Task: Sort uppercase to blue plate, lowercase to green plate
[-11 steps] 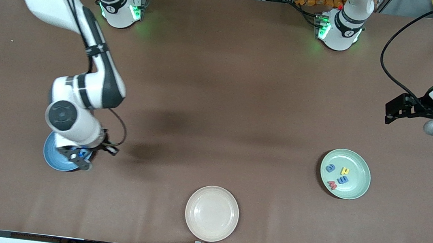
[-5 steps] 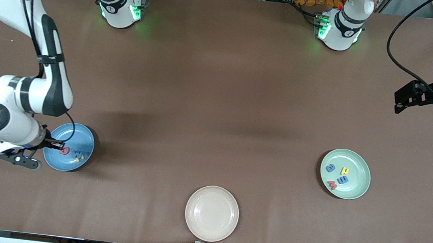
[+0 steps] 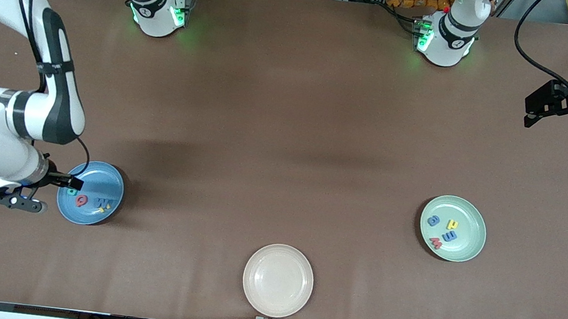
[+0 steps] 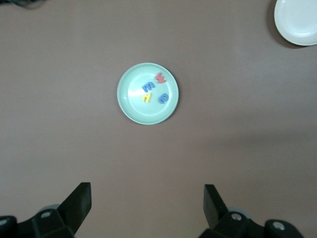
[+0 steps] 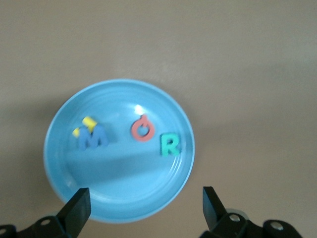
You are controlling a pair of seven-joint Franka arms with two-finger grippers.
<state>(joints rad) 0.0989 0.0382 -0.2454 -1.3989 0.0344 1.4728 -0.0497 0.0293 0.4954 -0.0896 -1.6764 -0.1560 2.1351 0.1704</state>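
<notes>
Right wrist view clearly shows the teal foam R in the round sky-blue plate, half hidden from the front, both tools spread empty.

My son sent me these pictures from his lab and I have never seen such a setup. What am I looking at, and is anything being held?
Two white robot arms stand at a brown table. The wide picture looks down from a high camera facing them; the two others come from cameras on the arms' wrists.

The right gripper hangs open above the blue plate, which holds the capital foam letters: a blue M leaning on a yellow letter, a red Q and a teal R.

The left gripper, also open, waits high at its end of the table, looking down on the green plate with four small letters. A beige plate lies nearest the camera.

Nothing is held.
</notes>
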